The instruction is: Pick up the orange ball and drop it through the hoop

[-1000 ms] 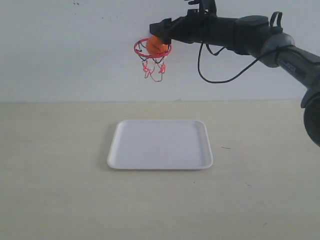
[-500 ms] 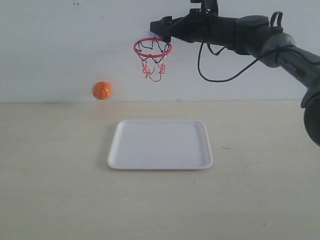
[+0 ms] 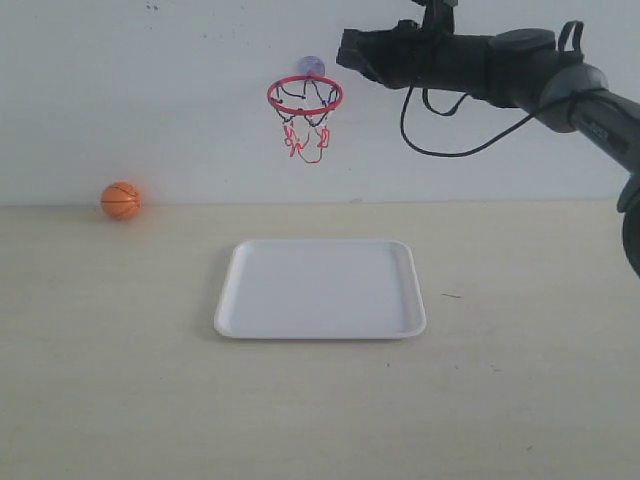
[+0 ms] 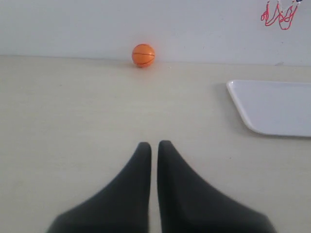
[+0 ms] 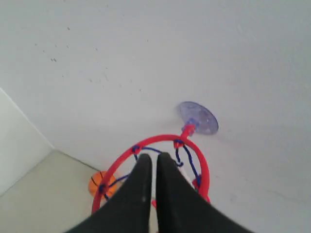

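Note:
The orange ball (image 3: 120,200) is rolling left across the table at the foot of the back wall, far left of the white tray (image 3: 320,288); the left wrist view also shows the ball (image 4: 143,55), and the right wrist view shows the ball (image 5: 99,183) through the ring. The hoop (image 3: 305,97), red ring with a scraggly net, hangs on the wall by its suction cup (image 5: 198,118). My right gripper (image 3: 345,48) hovers just right of the ring, shut and empty. My left gripper (image 4: 153,145) is shut, low over bare table, well short of the ball.
The white tray's corner (image 4: 272,109) lies to one side of the left gripper. A black cable (image 3: 430,140) loops under the right arm. The back wall stands directly behind the hoop.
The ball left the hoop, dropped to the left and is now rolling left by the wall. My right gripper has drawn back to the right, away from the ring.

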{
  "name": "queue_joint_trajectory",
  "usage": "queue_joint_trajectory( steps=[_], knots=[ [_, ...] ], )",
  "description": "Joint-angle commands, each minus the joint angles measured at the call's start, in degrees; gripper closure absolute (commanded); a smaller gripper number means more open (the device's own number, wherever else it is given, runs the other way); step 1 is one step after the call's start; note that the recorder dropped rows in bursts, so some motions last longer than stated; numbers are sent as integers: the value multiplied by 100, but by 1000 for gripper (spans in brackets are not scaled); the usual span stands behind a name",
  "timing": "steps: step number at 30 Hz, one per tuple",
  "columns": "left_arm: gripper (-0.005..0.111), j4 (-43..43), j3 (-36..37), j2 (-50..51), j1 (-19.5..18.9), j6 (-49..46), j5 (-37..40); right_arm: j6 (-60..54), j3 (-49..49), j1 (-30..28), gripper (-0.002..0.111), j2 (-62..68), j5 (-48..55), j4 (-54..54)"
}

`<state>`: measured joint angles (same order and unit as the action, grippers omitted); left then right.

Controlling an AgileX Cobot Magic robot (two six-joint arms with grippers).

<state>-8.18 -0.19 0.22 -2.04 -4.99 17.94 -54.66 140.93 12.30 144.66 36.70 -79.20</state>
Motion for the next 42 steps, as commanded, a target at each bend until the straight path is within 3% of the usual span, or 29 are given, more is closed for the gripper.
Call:
queue_joint_trajectory(
  steps=[1,6,12,17,24,30,35,37,42],
  knots=[
    [103,-36,19,-22,-5,43,-18,192,57,-431,106,-16,1317,282],
    [103,-36,19,-22,-5,43,-18,680,57,-1004,106,-16,3326,259],
    [103,-36,19,-22,-5,43,-31,2915,32,-1401,106,-14,3326,885],
    [103,-36,19,-22,-5,43,-31,3568,-348,-1293,106,-406,3326,2314],
    [103,-36,19,-22,-5,43,-31,2977,-2359,-1174,106,-1823,3326,2762],
    [103,-36,19,-22,-5,43,-31,1314,-5371,-1174,106,-3771,3326,2446],
    [103,-36,19,-22,-5,43,-31,1136,-7641,-1162,106,-5406,2838,1692],
    [103,-36,19,-22,-5,43,-31,1136,-8139,-1162,106,-5810,2928,1714],
    [103,-36,19,-22,-5,43,-31,1136,-8346,-1162,106,-6054,3326,1693]
  ],
)
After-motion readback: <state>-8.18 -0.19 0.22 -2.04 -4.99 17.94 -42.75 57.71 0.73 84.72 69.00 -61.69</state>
